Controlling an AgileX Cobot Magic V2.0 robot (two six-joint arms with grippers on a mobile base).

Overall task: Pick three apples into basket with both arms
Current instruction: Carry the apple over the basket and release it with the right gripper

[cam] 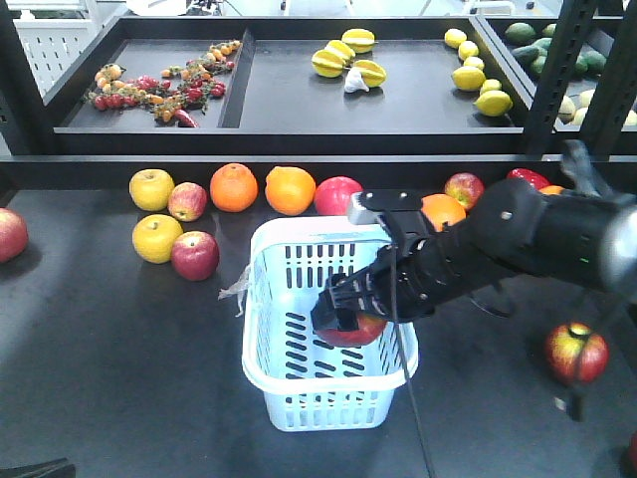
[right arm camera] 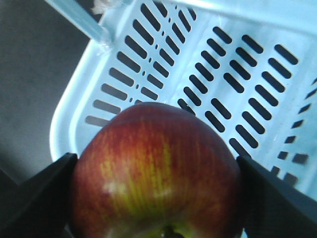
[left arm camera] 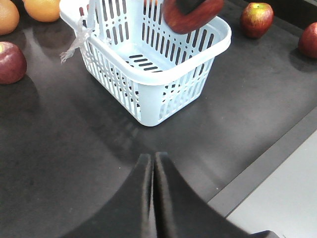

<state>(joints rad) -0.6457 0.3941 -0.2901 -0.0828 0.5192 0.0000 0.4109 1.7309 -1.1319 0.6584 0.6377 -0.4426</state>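
My right gripper (cam: 348, 321) is shut on a dark red apple (cam: 360, 332) with yellow-green streaks, held just above the inside of the pale blue basket (cam: 261, 373). In the right wrist view this apple (right arm camera: 156, 168) fills the gap between both black fingers (right arm camera: 44, 193), with the basket's slotted wall (right arm camera: 223, 74) behind it. The left wrist view shows my left gripper (left arm camera: 152, 158) shut on nothing, low over the dark table, short of the basket (left arm camera: 148, 106). Loose red apples lie at the left (cam: 195, 255) and at the right (cam: 576, 352).
Two yellow apples (cam: 157, 238), oranges (cam: 234, 186) and more red apples (cam: 338, 195) line the back of the table. Behind them are black trays of fruit (cam: 468, 75). A clear plastic scrap (cam: 235, 291) hangs from the basket rim. A black post (cam: 557, 70) rises at the right.
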